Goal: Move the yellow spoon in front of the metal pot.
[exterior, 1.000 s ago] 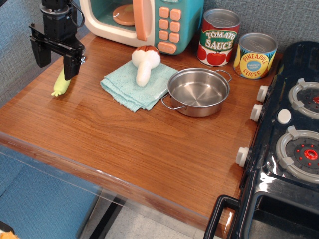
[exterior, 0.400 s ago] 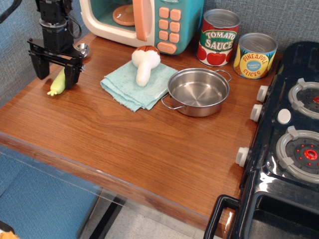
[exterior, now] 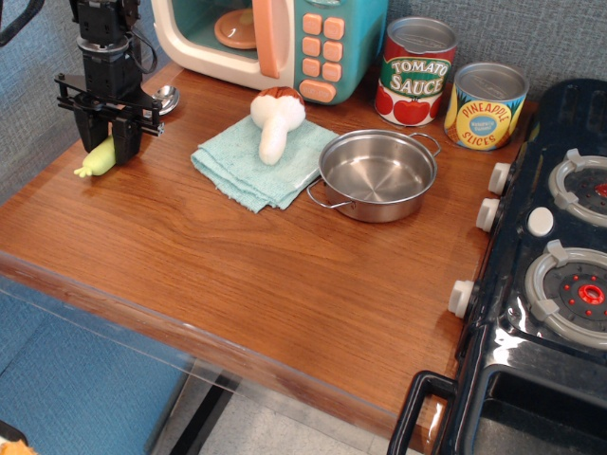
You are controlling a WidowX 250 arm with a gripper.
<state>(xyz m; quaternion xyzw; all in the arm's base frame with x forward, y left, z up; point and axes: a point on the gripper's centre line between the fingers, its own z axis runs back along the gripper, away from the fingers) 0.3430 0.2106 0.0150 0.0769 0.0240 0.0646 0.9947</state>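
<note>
pincer (exterior: 107, 144) drops lower, fingers now closed around the yellow spoon (exterior: 98, 158) handle | spoon nudged left on desk (exterior: 237, 256) | grasp secured, lift toward metal pot (exterior: 377, 174) comes next

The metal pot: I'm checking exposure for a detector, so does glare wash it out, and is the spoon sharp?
Observation.image view: the metal pot shows soft reflections inside, but its rim and handles stay clear; the yellow spoon is sharp though partly hidden by the gripper; the wooden table shows mild sheen.
</note>
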